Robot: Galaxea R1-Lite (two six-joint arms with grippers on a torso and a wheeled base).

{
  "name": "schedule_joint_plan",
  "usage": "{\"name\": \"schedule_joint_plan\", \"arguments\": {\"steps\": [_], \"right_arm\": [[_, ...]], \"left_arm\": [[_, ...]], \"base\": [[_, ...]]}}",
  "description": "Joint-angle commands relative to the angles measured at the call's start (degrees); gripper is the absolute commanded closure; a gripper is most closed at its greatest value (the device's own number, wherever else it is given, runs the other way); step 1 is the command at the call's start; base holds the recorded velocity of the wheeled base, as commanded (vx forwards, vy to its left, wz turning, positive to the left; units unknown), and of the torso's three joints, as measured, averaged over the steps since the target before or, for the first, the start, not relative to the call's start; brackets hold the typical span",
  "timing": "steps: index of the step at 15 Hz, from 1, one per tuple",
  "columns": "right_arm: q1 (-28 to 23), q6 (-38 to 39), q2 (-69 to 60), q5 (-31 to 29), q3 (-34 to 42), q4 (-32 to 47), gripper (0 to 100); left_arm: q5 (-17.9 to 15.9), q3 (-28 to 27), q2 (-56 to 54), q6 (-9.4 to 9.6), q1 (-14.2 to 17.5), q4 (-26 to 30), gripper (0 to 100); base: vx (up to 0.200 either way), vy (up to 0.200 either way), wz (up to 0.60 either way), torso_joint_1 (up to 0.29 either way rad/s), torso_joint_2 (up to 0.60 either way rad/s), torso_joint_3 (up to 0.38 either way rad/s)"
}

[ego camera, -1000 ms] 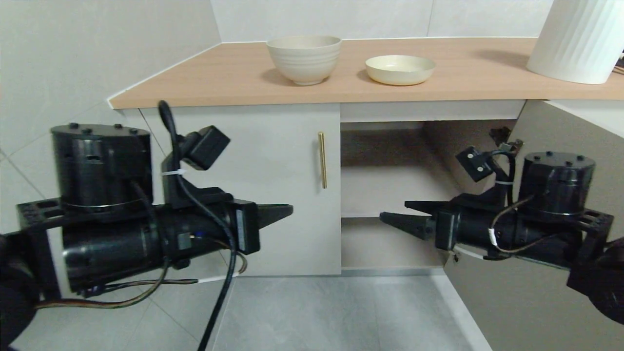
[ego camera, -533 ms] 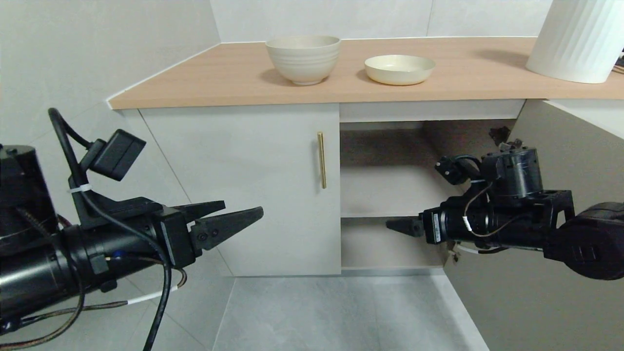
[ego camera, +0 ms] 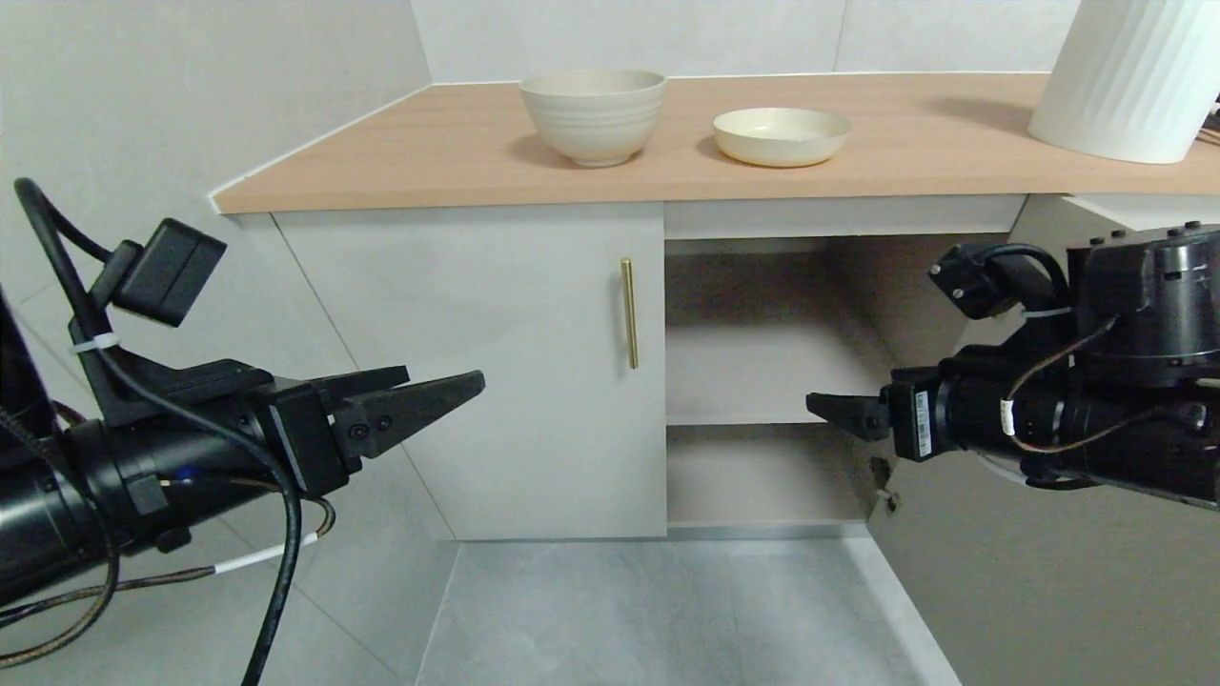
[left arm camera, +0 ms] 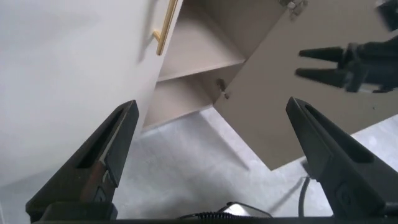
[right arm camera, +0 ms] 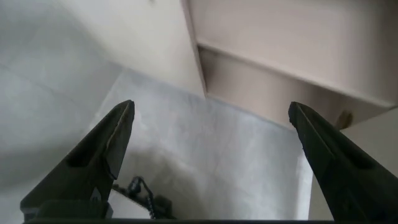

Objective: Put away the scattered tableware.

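Up on the wooden countertop (ego camera: 429,162) sit the two pieces of tableware: a deep cream bowl (ego camera: 593,114) with ribbed sides and, well apart from it toward the robot's right, a shallow cream dish (ego camera: 782,134). Both stand upright and neither is touched by a gripper. Farther right on the same counter stands a tall white ribbed container (ego camera: 1129,76).

Below the counter is a pale cabinet. Its left door (ego camera: 477,372) is closed and carries a vertical brass handle (ego camera: 629,312). Its right door (ego camera: 1001,591) is swung out, showing a shelf (ego camera: 743,419) that splits the inside into an upper and a lower compartment.

The left gripper (ego camera: 443,379) hangs low in front of the closed door, pointing toward the cabinet. The left wrist view shows its jaws spread wide with nothing between them. The right gripper (ego camera: 820,405) hangs at the mouth of the open side, level with the shelf edge and beside the swung-out door. The right wrist view shows its jaws spread wide too, above the grey tiled floor (right arm camera: 205,162), gripping nothing.
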Motion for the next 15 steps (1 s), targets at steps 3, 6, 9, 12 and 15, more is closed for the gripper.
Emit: {"name": "schedule_joint_plan", "arguments": {"steps": [3,6,9,12,15], "right_arm": [[0.3,0.1,-3.5,0.4,0.1,0.0,0],[0.3,1.0,-3.7,1.5,0.1,-0.1,0],[0.3,2.6,-4.6,6.7,0.8,-0.1,0],[0.3,2.6,-4.7,7.2,1.3,-0.2,0],[0.3,2.0,-7.0,11.8,3.8,-0.9,0]], "left_arm": [[-0.3,0.1,0.4,-0.08,0.1,0.0,0],[-0.3,0.1,0.4,-0.08,0.1,0.0,0],[-0.3,0.1,0.4,-0.08,0.1,0.0,0],[-0.4,0.2,0.5,-0.08,0.1,-0.1,0],[-0.5,0.8,-0.1,-0.08,0.1,-0.2,0]], "base": [[0.200,0.000,0.00,-0.002,0.00,0.007],[0.200,0.000,0.00,0.007,0.00,0.004],[0.200,0.000,0.00,0.005,0.01,0.007],[0.200,0.000,0.00,0.004,0.00,0.005],[0.067,0.000,0.00,0.001,0.00,0.001]]}}
